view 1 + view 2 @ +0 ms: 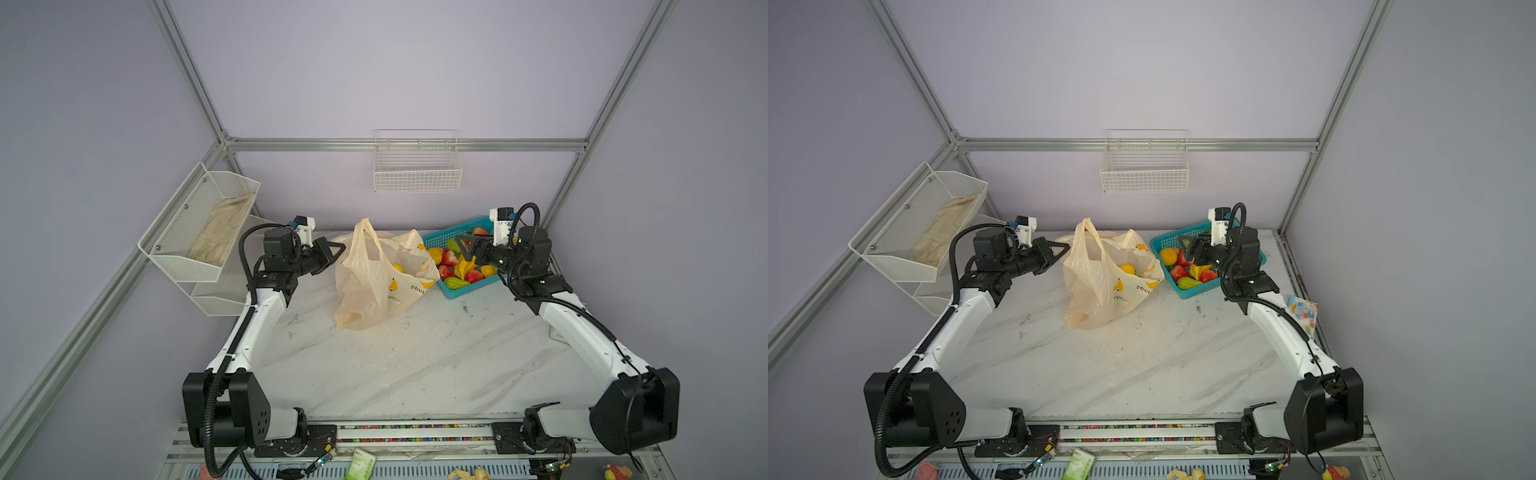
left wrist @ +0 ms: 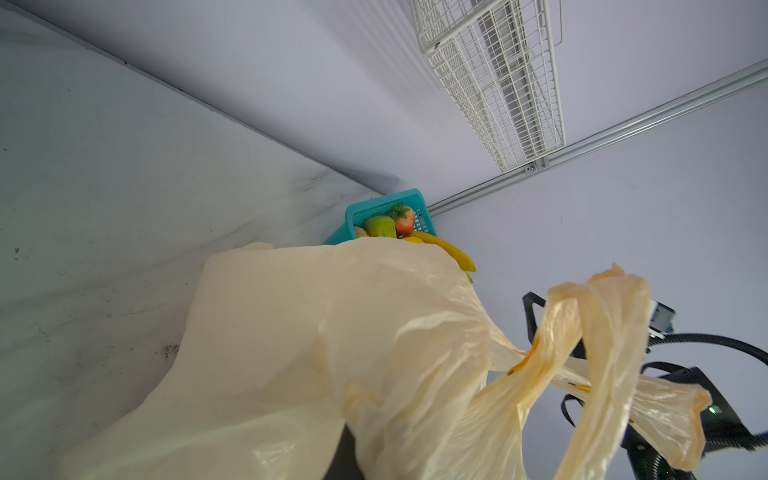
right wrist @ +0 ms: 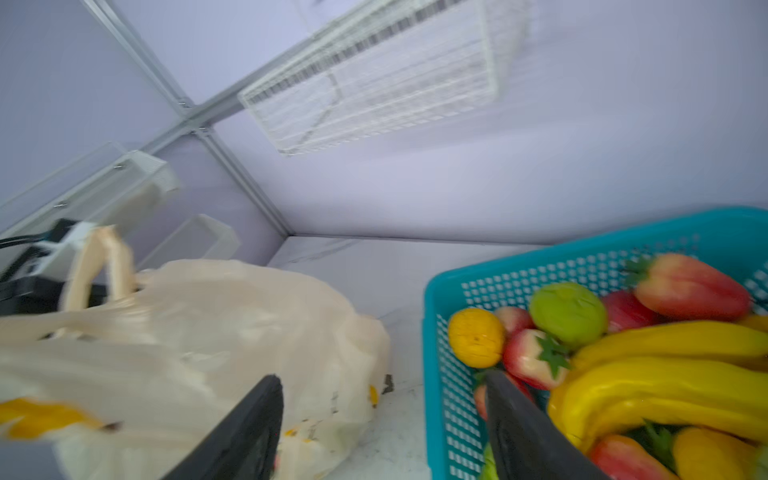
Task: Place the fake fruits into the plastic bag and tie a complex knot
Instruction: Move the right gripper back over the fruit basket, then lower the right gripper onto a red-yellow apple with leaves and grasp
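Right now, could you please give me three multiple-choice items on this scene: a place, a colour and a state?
1. In a top view, the fruit basket stands: A) left of the plastic bag; B) right of it; C) on top of it.
2. The basket is: A) white; B) red; C) teal.
3. The right gripper is: A) shut on a banana; B) open and empty; C) shut on the bag.
Answers: 1 B, it sits at the bag's right; 2 C, its mesh walls are teal; 3 B, its jaws stand apart, nothing between.
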Controlling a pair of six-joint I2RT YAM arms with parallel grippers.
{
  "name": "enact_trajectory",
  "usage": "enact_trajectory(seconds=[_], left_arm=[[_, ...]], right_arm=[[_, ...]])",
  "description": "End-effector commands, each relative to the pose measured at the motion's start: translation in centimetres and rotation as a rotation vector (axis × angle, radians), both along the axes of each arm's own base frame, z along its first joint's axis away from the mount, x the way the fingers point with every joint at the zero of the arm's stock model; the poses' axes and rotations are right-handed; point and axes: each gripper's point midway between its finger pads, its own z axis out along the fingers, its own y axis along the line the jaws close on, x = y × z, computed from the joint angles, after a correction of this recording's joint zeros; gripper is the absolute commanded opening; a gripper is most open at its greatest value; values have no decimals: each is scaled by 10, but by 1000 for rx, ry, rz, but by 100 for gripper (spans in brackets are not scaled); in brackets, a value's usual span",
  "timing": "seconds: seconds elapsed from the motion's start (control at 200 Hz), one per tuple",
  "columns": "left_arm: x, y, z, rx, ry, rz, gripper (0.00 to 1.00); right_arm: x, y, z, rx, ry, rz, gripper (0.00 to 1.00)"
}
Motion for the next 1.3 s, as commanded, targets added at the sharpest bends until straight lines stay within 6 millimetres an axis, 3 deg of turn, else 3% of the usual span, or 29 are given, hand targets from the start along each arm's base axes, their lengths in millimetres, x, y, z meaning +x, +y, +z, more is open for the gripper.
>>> enact_trajectory(seconds=[0.0,0.225,0.415,0.575,0.775,1.295], left_arm=[[-7,0,6,-15,-39,-11,0],[-6,-1,4,-20,-34,-14,0],[-5,-1,1,-25,-24,-18,0],[-4,-1,-1,-24,-21,-14,0],[-4,-1,0,-31,-20,-16,0],[-5,-1,2,-29,-30,-16,0]], right_arm=[[40,-18,-42,-42,85,-142,76],[97,-16,-120,-108,231,-173,66],[123,-17,-153,-121,280,-176,54],[130,-17,-170,-127,312,-167,42],[134,-22,-177,-127,323,-174,26],[124,-22,-193,-138,356,-164,22]])
